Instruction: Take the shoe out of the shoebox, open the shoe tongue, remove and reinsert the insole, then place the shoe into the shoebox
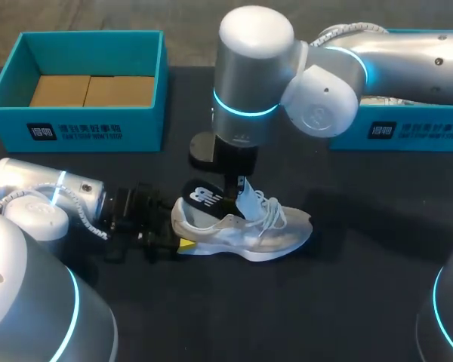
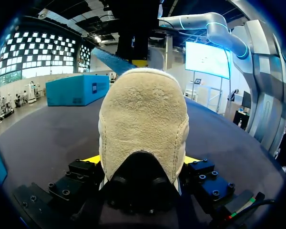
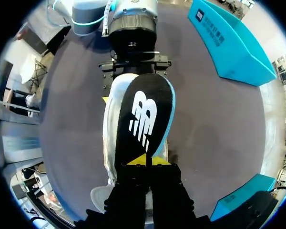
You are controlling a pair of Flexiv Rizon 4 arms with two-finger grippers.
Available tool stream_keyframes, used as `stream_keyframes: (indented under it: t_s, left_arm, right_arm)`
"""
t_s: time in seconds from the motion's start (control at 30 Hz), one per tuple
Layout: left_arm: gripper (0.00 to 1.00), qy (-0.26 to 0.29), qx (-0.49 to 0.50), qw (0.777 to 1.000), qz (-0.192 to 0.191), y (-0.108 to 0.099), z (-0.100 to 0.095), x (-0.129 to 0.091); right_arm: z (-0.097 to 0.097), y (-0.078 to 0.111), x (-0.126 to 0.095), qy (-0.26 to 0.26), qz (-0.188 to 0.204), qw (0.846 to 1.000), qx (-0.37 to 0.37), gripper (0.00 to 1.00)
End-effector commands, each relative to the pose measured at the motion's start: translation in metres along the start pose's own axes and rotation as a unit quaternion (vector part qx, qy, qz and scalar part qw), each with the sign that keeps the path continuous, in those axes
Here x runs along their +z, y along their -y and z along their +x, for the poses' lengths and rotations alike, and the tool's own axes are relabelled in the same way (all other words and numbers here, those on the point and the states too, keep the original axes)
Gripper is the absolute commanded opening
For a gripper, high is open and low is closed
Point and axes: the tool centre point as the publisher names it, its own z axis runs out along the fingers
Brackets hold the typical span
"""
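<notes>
Black insole [image 3: 145,114], likely floppy, is pinched above the shoe [image 1: 241,230] by right gripper [image 3: 145,161]; heel clamped by left gripper [image 2: 143,160].

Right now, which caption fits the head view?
The left hand holds the shoe by its heel; the right hand pinches the black insole above it.

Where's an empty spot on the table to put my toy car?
The bare table in front of the shoe, and right of its toe, in front of the right shoebox. It is crowded at the heel, where the left gripper clamps the shoe and the right gripper holds the insole.
</notes>
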Motion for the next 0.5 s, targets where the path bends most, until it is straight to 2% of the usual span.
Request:
stream_keyframes:
  t_s: [0.03, 0.17, 0.5]
  left_arm:
    - [0.0, 0.0, 0.0, 1.0, 0.0, -0.002, 0.001, 0.001]
    - [0.0, 0.0, 0.0, 1.0, 0.0, -0.002, 0.001, 0.001]
    - [0.0, 0.0, 0.0, 1.0, 0.0, -0.002, 0.001, 0.001]
  right_arm:
    - [-0.002, 0.003, -0.006, 0.002, -0.005, 1.0, 0.003, 0.0]
    - [-0.005, -0.002, -0.01, 0.004, -0.019, 1.0, -0.002, 0.0]
    - [-0.007, -0.03, -0.018, -0.019, -0.055, 0.998, -0.016, 0.0]
